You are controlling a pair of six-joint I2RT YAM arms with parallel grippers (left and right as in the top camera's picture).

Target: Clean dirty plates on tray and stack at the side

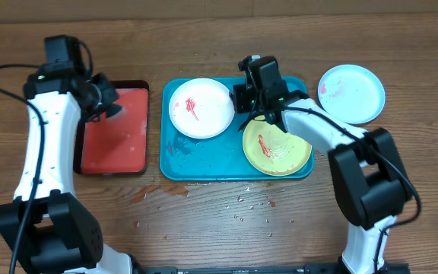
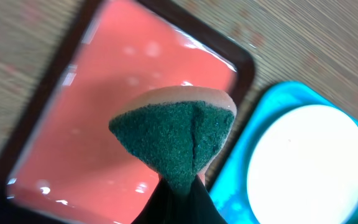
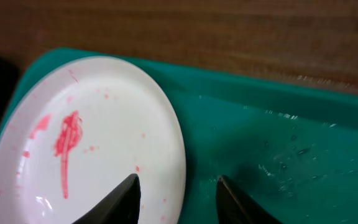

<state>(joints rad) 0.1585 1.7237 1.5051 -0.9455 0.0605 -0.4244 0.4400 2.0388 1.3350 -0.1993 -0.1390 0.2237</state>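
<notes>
overhead, the tray [image 1: 234, 166] holds the white plate [image 1: 201, 107] and the yellow-green plate [image 1: 277, 146], both streaked red. the light blue plate [image 1: 350, 93] sits alone on the table [image 1: 417, 46] to the tray's right, with faint pink marks on it. the left end effector [image 1: 106, 106] hangs over the red tray [image 1: 114, 141]; the right end effector [image 1: 243, 97] is at the white plate's edge. left wrist: the left one is clamped on a green sponge [image 2: 173, 137]. right wrist: its fingers [image 3: 124, 199] are spread, straddling the white plate's rim and gripping nothing. i judge one plate set aside, two unwiped, no stack yet.
</notes>
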